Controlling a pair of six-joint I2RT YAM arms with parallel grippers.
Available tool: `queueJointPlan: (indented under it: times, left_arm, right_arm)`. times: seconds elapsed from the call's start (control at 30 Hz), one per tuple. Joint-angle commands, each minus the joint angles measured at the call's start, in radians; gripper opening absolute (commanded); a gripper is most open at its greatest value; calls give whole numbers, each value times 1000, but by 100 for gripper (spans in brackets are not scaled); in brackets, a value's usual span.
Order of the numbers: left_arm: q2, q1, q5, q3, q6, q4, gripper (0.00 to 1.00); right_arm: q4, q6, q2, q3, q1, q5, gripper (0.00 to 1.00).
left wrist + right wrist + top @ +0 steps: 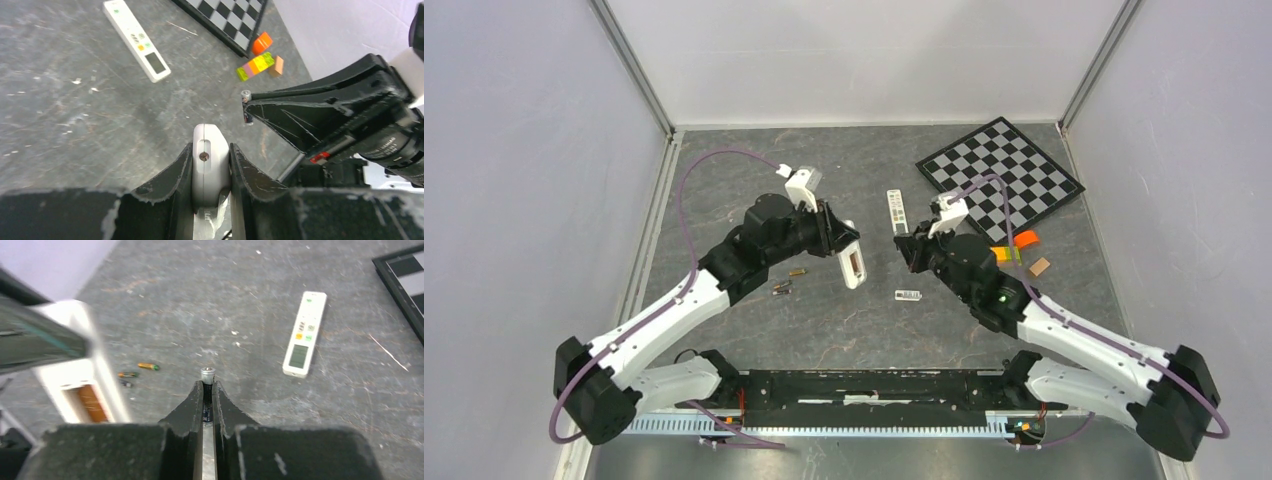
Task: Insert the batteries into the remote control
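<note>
My left gripper (pixel 842 243) is shut on a white remote (pixel 853 264) and holds it above the table, its open battery bay facing up. In the left wrist view the remote (pixel 210 170) sits end-on between the jaws of the left gripper (pixel 210 148). My right gripper (pixel 909 243) is shut on a dark battery (pixel 207 375) whose silver end pokes out past the tips of the gripper (pixel 207 385). It hangs just right of the held remote (pixel 82 382). Three more batteries (pixel 798 271) (pixel 781 289) lie on the table by the left arm.
A second white remote (pixel 894 211) lies face up behind the grippers. A small white cover piece (pixel 908 295) lies in front of them. A chessboard (pixel 999 175) is at the back right, with coloured blocks (pixel 1020 243) beside it. Grey walls enclose the table.
</note>
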Motion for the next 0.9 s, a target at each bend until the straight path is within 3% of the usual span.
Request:
queueJointPlan:
  times: [0.0,0.3,0.57,0.7,0.87]
  left_arm:
    - [48,3,119,13,-150,155,2]
    - [141,11,147,65,-334,116,2]
    - [159,60,211,92,-415,67,2]
    - [183,89,309,72,-473,119,2]
    - [184,99,329,58,-485,130,2]
  right_arm:
    - [146,34,-104,-31,1,-126,2]
    - [338,58,-117,-101,2,-339,3]
    - [435,54,-98,-155,2,-395,3]
    - [449,48,-73,-161,2,-396,4]
    - [471,33,-48,-156,2,-394,4]
